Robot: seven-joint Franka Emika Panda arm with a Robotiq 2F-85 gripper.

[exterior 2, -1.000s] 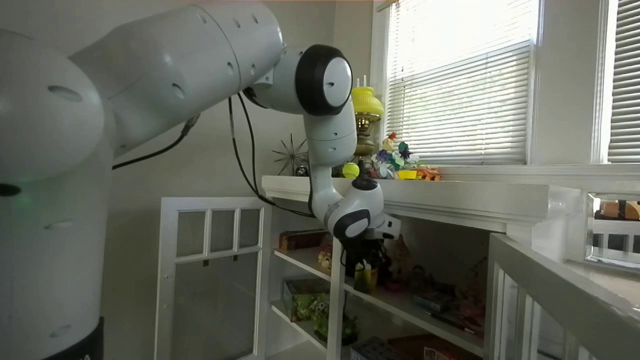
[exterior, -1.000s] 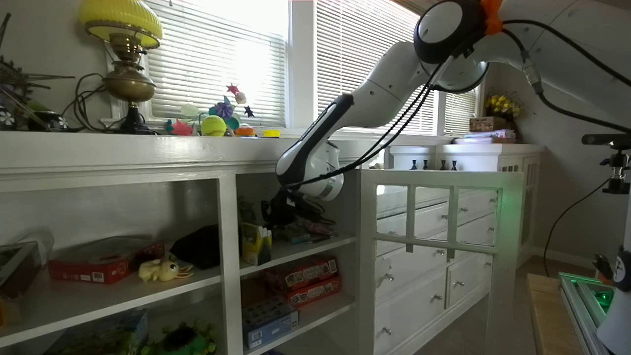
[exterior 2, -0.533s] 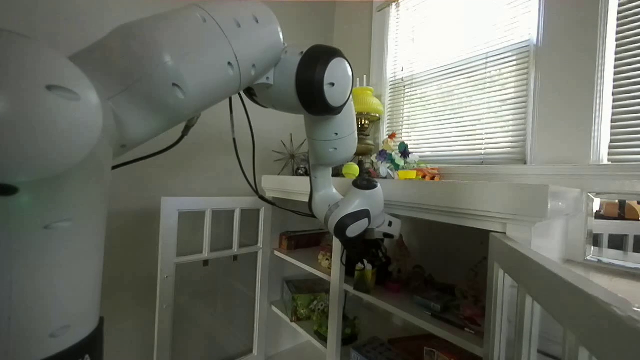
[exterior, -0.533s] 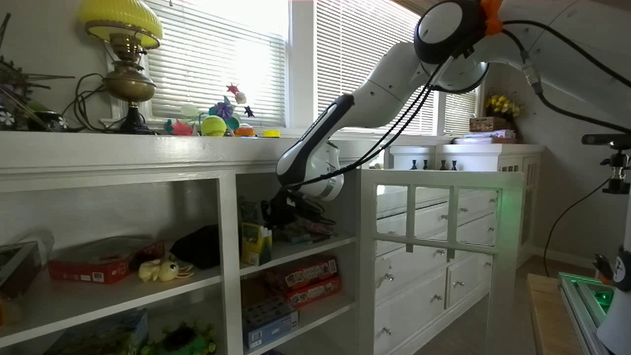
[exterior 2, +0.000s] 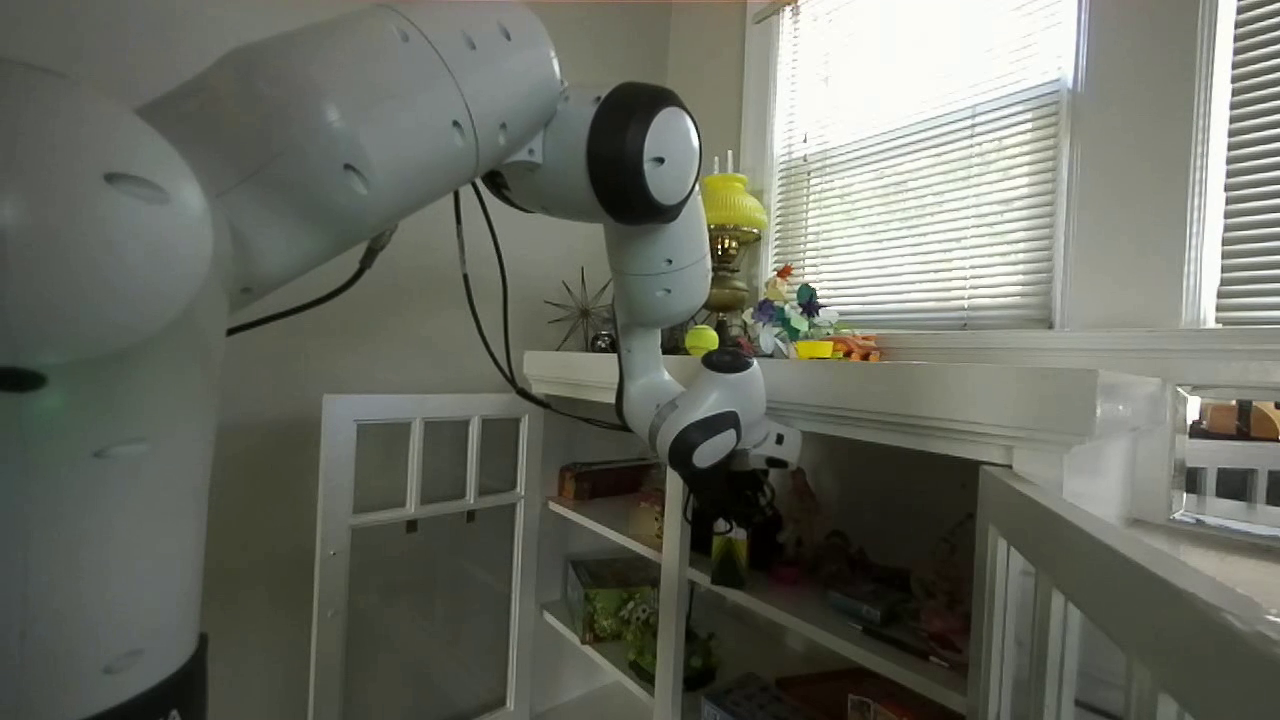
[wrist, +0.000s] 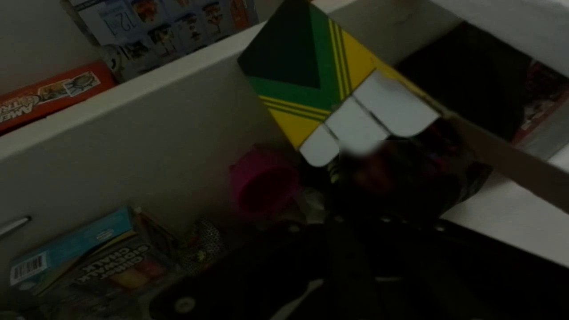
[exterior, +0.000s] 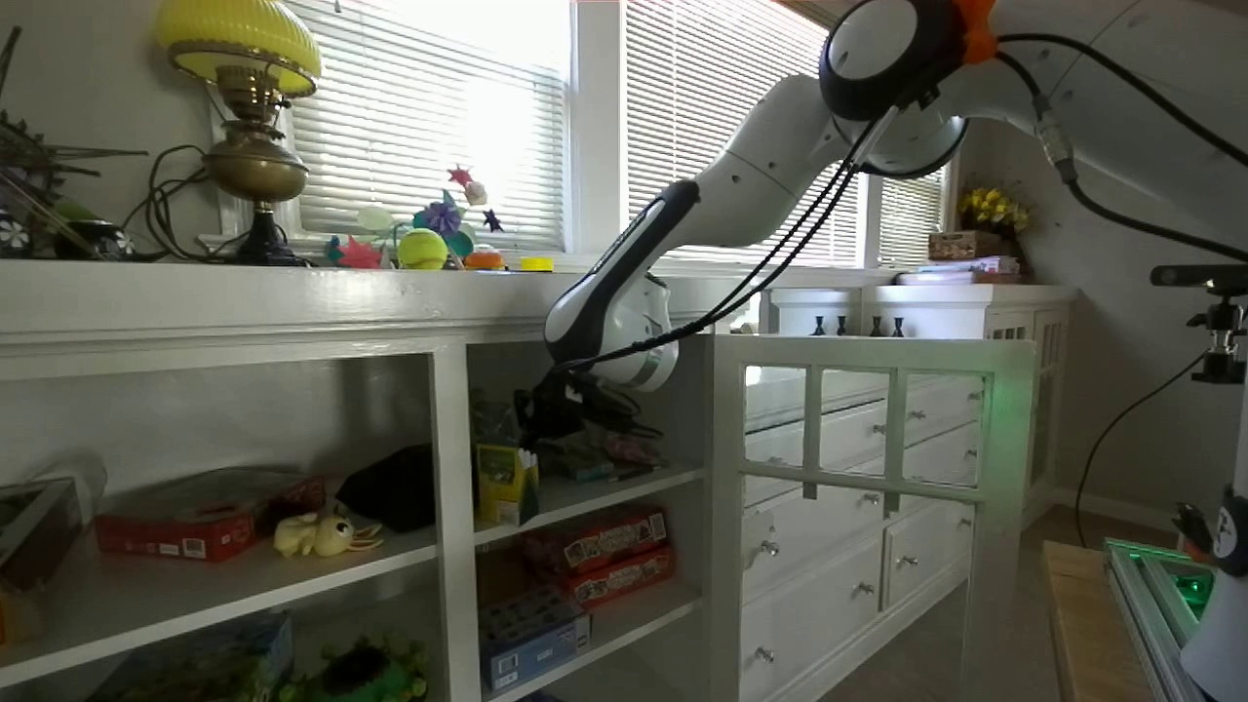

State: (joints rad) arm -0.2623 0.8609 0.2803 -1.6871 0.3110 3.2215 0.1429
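Note:
A yellow and green box (exterior: pixel 502 485) with white flaps stands slightly tilted at the front edge of the middle shelf, beside the divider. It also shows in an exterior view (exterior 2: pixel 729 560) and in the wrist view (wrist: pixel 306 66), its flaps pointing toward my gripper (wrist: pixel 362 213). The gripper (exterior: pixel 534 419) is at the top of the box, inside the compartment; it also shows in an exterior view (exterior 2: pixel 732 500). Its fingertips are lost in darkness, so its hold on the box cannot be made out. A pink cup (wrist: pixel 264 182) and a dark bundle (wrist: pixel 413 178) lie close by.
A sidewalk chalk box (wrist: pixel 93 258) lies on the same shelf. Below are red boxes (exterior: pixel 619 561) and a blue box (exterior: pixel 536 639). The white divider (exterior: pixel 453 526) and an open glass door (exterior: pixel 1004 439) flank the compartment. The ledge (exterior: pixel 244 302) runs above the arm's wrist.
The arm and gripper have risen slightly. The yellow and green box has turned and tilted a little, and its white flaps show less in the exterior views.

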